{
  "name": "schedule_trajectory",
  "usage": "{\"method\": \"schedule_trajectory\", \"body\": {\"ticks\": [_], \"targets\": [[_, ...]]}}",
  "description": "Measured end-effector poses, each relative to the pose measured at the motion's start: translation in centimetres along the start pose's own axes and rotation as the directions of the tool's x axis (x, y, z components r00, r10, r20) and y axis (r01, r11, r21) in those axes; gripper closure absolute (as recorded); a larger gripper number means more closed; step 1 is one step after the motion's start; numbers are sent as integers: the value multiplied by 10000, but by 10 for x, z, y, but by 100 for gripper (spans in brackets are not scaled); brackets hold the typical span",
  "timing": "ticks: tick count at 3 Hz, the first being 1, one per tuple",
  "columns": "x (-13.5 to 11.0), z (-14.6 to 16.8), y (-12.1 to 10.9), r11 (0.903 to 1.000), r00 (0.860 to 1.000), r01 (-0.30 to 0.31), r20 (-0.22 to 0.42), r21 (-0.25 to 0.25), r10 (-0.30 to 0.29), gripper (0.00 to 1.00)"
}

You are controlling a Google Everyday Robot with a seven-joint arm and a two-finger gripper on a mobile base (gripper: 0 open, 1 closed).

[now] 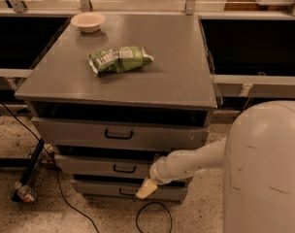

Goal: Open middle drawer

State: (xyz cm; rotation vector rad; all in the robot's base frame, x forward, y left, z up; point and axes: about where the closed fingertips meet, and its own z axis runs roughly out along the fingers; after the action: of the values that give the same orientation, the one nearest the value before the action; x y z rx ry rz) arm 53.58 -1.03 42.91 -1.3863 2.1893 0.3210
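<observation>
My arm's pale casing (264,169) filled the nearest ground at 4 o'clock, and its forearm reached toward 9 o'clock across the cabinet's lower front. At 6 o'clock a black cable (153,216) looped on the speckled floor. Just above it my gripper (145,189) hung with its yellowish tip pointing down and left, in front of the bottom drawer (99,187). It was fully open, but I could not tell whether it touched anything. At 8 o'clock a small bottle (25,193) lay on the floor.

The middle drawer (89,165) sat just above and left of the gripper, its small black handle (124,168) at about 10 o'clock from the tip, near but ungrasped. A dark gap ran along the top of its front. Above it was the top drawer (70,130) with a wider handle. Farther back on the grey cabinet top (186,76) lay a green snack bag (119,58) near the centre, and a pale bowl (88,21) stood at the far corner, toward 11 o'clock.
</observation>
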Motion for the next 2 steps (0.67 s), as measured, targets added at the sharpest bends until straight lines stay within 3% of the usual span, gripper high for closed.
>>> {"method": "schedule_trajectory", "body": {"ticks": [2], "targets": [[4, -1, 4, 9993, 9996, 235, 176, -280, -231, 0]]}}
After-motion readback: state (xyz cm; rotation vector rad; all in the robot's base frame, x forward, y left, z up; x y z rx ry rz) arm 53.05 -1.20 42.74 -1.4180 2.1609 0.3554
